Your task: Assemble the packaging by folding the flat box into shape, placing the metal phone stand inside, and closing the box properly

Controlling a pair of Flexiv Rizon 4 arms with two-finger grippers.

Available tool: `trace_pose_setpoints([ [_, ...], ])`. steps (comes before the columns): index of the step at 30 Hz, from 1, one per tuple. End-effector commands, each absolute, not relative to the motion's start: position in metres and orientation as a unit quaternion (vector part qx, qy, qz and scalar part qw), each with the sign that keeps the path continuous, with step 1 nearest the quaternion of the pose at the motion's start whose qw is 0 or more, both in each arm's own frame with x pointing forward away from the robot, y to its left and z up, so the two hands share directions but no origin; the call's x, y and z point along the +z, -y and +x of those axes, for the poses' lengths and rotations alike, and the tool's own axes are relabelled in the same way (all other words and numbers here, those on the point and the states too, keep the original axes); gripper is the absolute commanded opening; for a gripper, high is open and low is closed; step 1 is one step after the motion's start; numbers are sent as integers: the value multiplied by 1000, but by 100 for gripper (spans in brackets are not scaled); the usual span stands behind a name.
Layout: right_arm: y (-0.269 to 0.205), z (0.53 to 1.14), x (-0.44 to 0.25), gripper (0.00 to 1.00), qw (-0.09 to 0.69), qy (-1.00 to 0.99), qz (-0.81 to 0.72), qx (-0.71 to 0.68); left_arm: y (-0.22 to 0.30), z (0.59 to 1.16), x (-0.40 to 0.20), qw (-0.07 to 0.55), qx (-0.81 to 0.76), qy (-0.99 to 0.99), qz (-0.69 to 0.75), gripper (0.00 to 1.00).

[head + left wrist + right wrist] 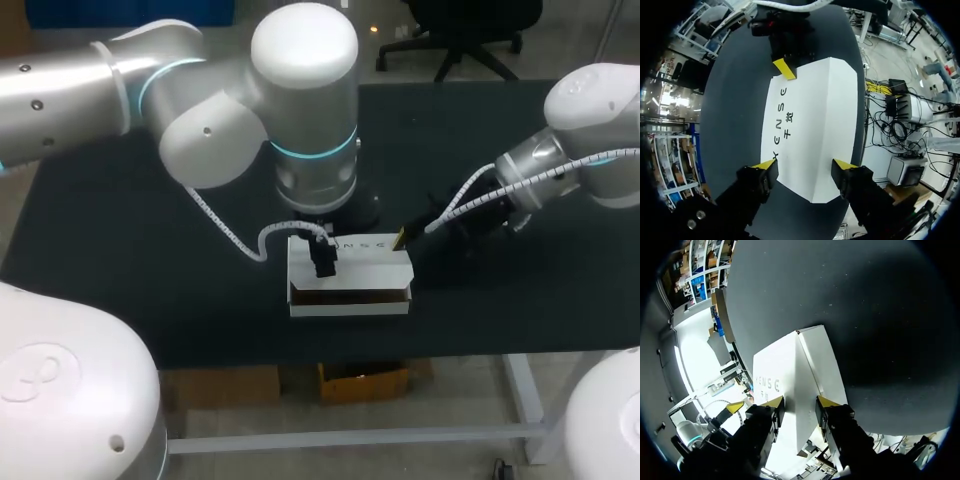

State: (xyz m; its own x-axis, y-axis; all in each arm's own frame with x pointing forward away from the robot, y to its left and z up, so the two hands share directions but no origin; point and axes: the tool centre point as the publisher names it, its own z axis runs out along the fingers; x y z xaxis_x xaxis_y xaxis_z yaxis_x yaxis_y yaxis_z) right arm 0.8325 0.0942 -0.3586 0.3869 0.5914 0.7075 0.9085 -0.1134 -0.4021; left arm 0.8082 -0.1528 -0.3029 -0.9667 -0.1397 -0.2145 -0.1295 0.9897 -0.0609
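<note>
Box (372, 264), mid-frame: I am poising left gripper (805, 166) over it, fingers spread, while right gripper holds its right end, likely for closing.

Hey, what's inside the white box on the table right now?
Along the front of the white box only a narrow dark gap shows; nothing in it can be made out. Its top panel hides the rest of the interior.

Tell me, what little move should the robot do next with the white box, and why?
Probably press the left pincer down a little to steady the white box. It sits open over the box top, the right pincer is at the box's end, and the long front side looks open.
</note>
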Motion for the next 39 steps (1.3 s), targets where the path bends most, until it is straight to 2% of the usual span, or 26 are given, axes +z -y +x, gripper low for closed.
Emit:
trace_pose_setpoints([
  [1,-94,833,-359,38,418,520,-720,-191,156,812,-307,108,-20,-992,-67,67],
  [39,-94,833,-359,37,418,520,-720,-191,156,804,-319,82,-32,-994,-63,76],
])
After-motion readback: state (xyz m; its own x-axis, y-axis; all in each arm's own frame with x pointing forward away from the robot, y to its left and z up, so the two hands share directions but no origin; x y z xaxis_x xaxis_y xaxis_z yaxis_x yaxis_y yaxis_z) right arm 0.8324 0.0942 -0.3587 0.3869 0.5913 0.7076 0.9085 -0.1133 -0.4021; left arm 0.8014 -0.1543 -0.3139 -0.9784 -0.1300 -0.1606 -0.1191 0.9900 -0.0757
